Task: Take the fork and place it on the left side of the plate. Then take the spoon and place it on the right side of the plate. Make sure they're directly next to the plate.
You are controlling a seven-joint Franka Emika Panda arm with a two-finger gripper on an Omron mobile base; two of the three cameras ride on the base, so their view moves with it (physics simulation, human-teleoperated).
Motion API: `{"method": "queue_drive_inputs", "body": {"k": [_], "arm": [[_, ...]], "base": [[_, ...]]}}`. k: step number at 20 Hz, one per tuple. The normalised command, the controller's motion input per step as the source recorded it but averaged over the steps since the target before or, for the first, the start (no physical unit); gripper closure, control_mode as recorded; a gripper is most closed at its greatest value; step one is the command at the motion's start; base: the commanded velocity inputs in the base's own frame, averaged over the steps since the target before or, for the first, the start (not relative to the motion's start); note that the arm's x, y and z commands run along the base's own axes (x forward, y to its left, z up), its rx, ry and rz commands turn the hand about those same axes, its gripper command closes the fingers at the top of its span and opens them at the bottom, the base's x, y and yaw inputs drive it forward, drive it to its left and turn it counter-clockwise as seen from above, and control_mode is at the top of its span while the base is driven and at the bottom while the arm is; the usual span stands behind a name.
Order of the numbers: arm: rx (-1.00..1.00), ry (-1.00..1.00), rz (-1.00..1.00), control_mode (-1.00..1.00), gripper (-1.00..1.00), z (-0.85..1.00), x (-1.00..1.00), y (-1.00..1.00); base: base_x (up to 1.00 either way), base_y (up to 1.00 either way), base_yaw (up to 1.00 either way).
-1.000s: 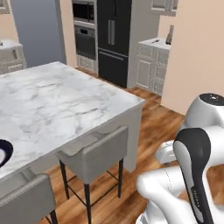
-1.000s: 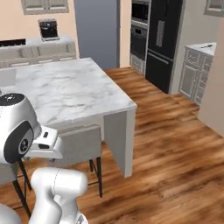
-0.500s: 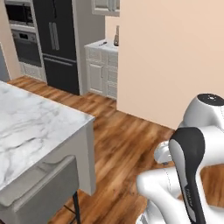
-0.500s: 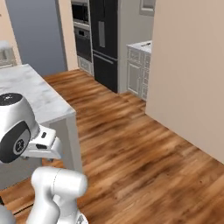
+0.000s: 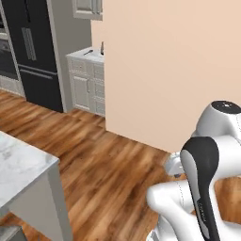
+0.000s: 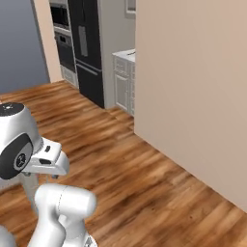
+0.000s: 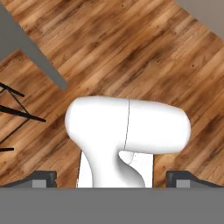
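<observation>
The plate is out of view; a small dark item, perhaps the fork or the spoon, lies on the far white counter. My gripper [image 7: 116, 178] points down at the wooden floor, folded close over the robot's own body. Its two dark fingertips [image 7: 43, 177] stand far apart at the bottom of the hand view, open, with nothing held between them. In the base views the white arm is tucked in low, away from any counter.
A corner of the marble island [image 5: 19, 169] sits at the lower left. A peach wall [image 5: 179, 70] stands close ahead, with white cabinets [image 5: 87, 80] and a black fridge [image 5: 33, 52] beyond. Thin black stool legs [image 7: 13, 109] cross the wood floor [image 6: 144, 173].
The whole scene has slid left as the base turned right. The island has nearly left the frame and the peach wall has come in. The gripper stays open.
</observation>
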Motion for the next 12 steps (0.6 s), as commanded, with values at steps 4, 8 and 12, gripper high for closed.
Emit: {"method": "queue_drive_inputs", "body": {"k": [4, 8, 12], "arm": [[0.0, 0.0, 0.0, 1.0, -1.0, 0.0, 0.0, 0.0], [0.0, 0.0, 0.0, 1.0, -1.0, 0.0, 0.0, 0.0], [0.0, 0.0, 0.0, 1.0, -1.0, 0.0, 0.0, 0.0]], "base": [[1.0, -0.43, 0.0], [1.0, -0.06, 0.01], [1.0, -0.01, 0.14]]}}
